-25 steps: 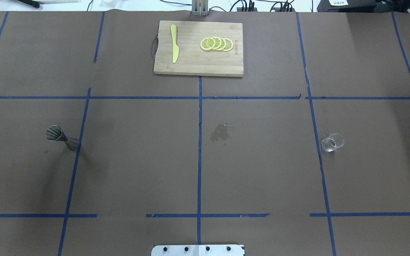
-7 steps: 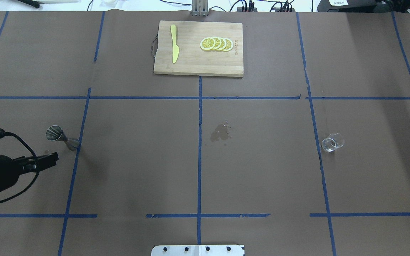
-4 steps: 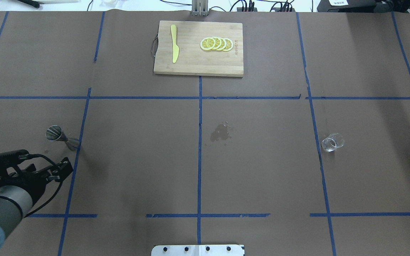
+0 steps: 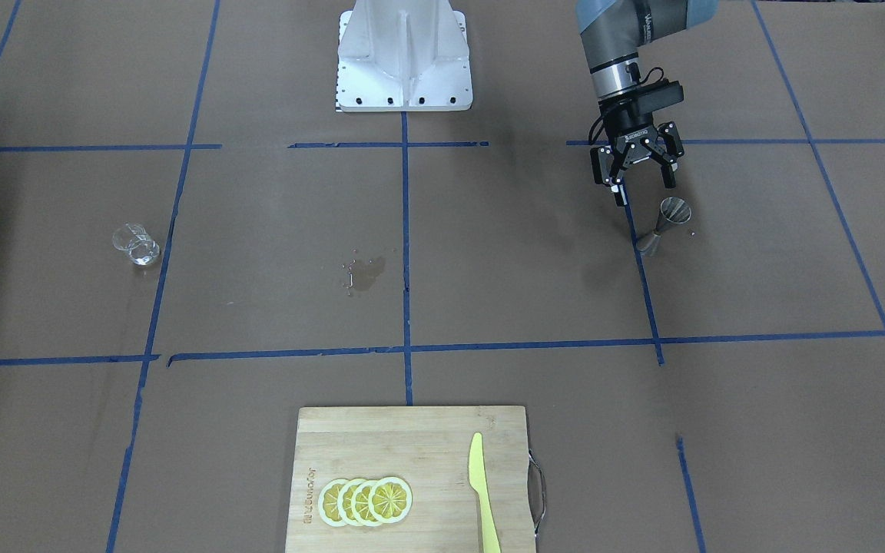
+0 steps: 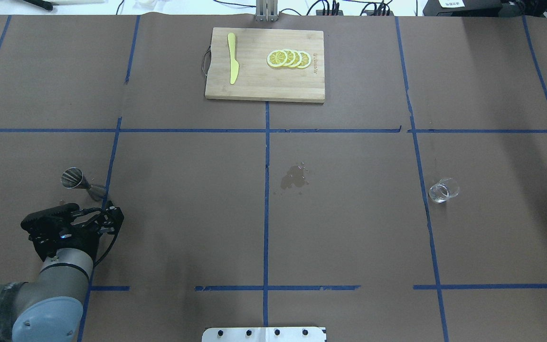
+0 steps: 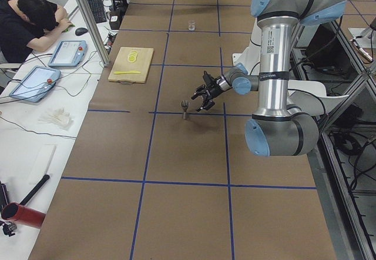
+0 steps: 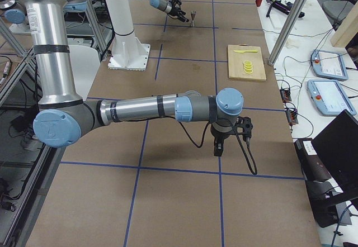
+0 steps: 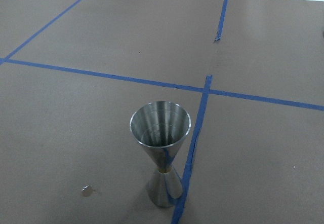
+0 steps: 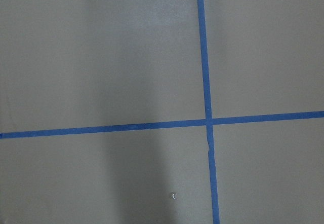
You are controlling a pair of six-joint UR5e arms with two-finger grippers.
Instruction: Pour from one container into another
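Observation:
A steel jigger (image 5: pixel 81 182) stands upright on a blue tape line at the table's left; the left wrist view shows its open cup (image 8: pixel 161 133) straight ahead. My left gripper (image 5: pixel 117 221) hovers just on the robot's side of the jigger (image 4: pixel 669 219), open (image 4: pixel 644 187) and holding nothing. A small clear glass (image 5: pixel 443 190) sits far off at the right (image 4: pixel 135 246). My right gripper (image 7: pixel 217 150) shows only in the exterior right view, pointing down over bare paper; it is open.
A wooden cutting board (image 5: pixel 264 85) with lemon slices (image 5: pixel 288 58) and a yellow knife (image 5: pixel 232 57) lies at the far middle. A wet stain (image 5: pixel 295 176) marks the centre. A person (image 6: pixel 29 19) leans on the side bench beside tablets.
My left arm has come in from the left edge and swung its gripper round to the near side of the jigger. Jigger and glass have not moved.

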